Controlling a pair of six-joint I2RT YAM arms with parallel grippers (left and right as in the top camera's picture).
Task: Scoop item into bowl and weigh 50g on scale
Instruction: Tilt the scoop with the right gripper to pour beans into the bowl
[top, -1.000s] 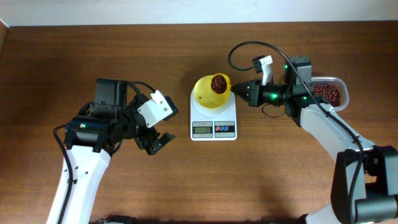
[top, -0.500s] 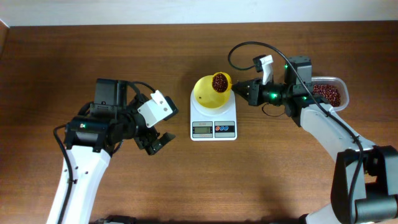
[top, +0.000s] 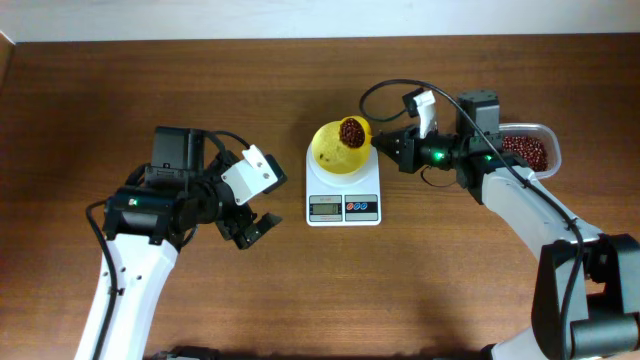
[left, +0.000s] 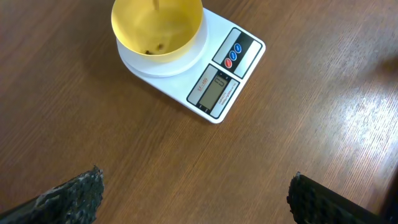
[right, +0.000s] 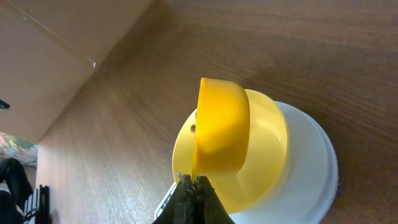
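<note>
The beans (top: 352, 132) sit heaped in the scoop (right: 222, 134), poised over the bowl (top: 330, 156) on the scale (top: 343, 208), and only a few lie in the bowl. The right gripper (top: 388, 146) is clamped on the scoop's handle; the left gripper (top: 254, 229) hangs nearby, jaws apart. Pouring is the step in hand, I'd say, and next comes a slow tip, watching the display.

Counter (top: 300, 290): dark brown wood, grain running left to right.
Tub (top: 550, 128): clear plastic, rounded-rectangular, at the counter's far right.
Scoop (right: 224, 124): small, yellow, raised, cup tipped sideways.
Wall (top: 300, 15): pale strip beyond the counter's far edge.
</note>
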